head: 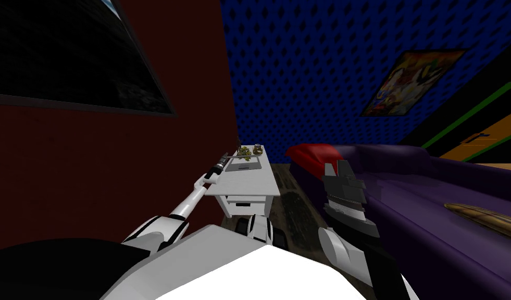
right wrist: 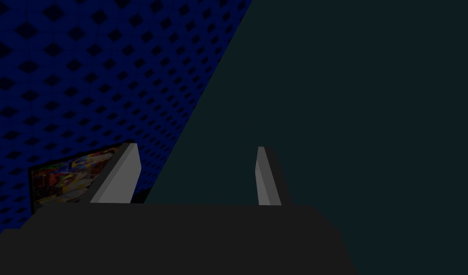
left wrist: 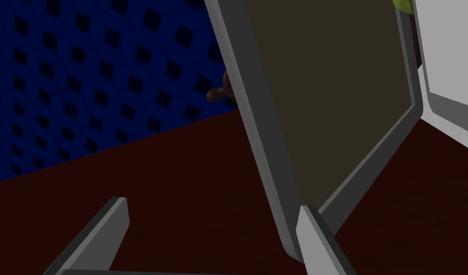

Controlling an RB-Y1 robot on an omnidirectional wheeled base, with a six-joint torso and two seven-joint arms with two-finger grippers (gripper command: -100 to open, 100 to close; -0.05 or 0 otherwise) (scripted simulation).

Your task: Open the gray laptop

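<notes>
The gray laptop [head: 245,165] sits toward the far end of the white table [head: 259,185] by the dark red wall [head: 92,172] on the left; its lid [left wrist: 333,95] is raised, dark screen showing. The left gripper [left wrist: 213,205] reaches it, fingers spread, one finger [left wrist: 318,238] just beside the lid's edge; the right gripper [right wrist: 194,148] hangs over the purple sofa [head: 431,198] on the right, fingers parted, empty.

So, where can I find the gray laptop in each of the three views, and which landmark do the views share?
Head view: laptop sits on the white table, at the left gripper.
Left wrist view: its lid, dark screen showing, stands beside one finger.
Right wrist view: the open right gripper faces elsewhere.
Shared landmark: the blue patterned wall.
</notes>
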